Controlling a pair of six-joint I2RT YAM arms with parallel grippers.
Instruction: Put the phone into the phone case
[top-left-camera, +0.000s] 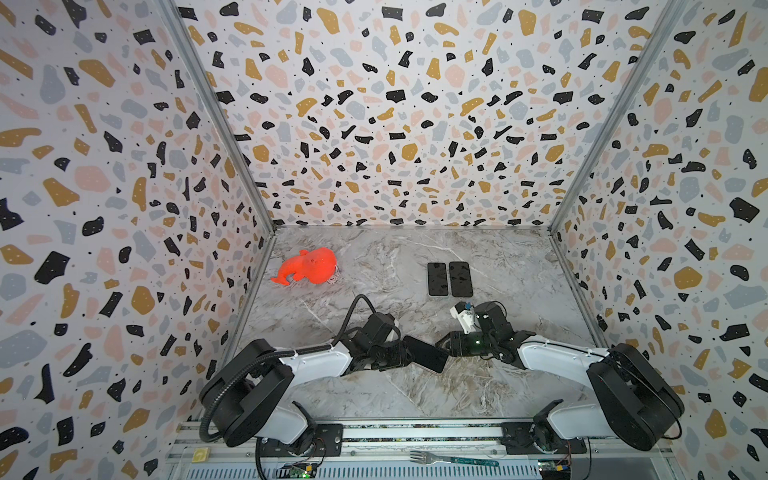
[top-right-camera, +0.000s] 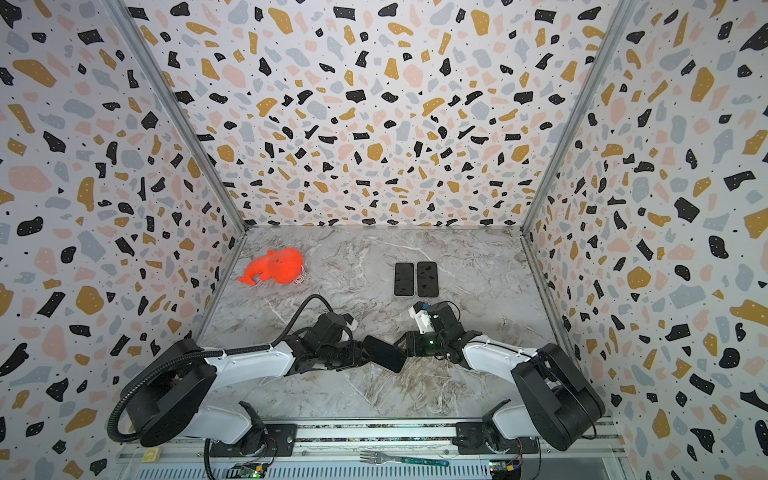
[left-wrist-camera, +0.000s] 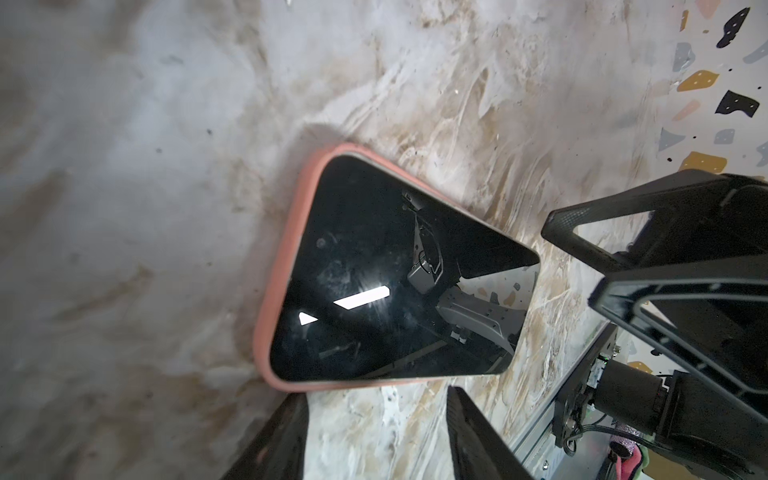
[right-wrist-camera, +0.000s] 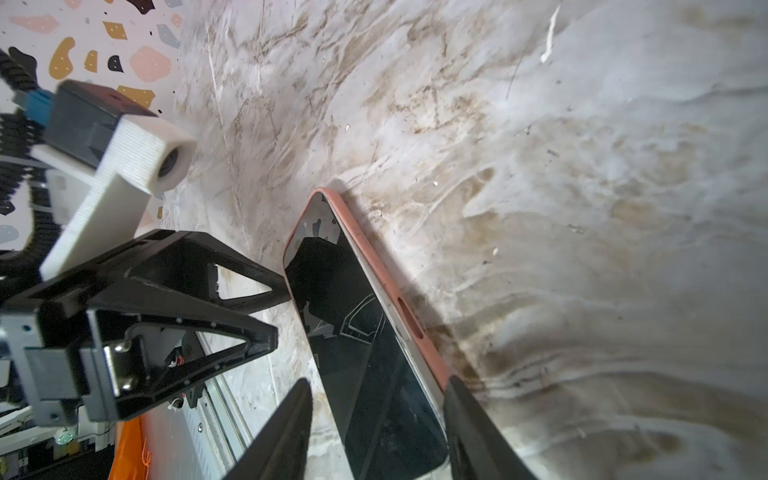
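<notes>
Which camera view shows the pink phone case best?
The left wrist view: the pink phone case rims two sides of the phone there. The right wrist view shows one long edge with a slot. In both top views only a thin sliver shows.

Bright, even light. White glare bars on the phone (left-wrist-camera: 395, 274); a soft shadow lies beside it on the bench (left-wrist-camera: 166, 174). Wrist views blur at their edges; both top views bulge.

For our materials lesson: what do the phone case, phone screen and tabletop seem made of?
Phone case: matte salmon, probably silicone; no glare. Phone screen: glossy glass; mirrors lights. Tabletop: marble-look, real or printed unclear; grey-brown veins.
</notes>
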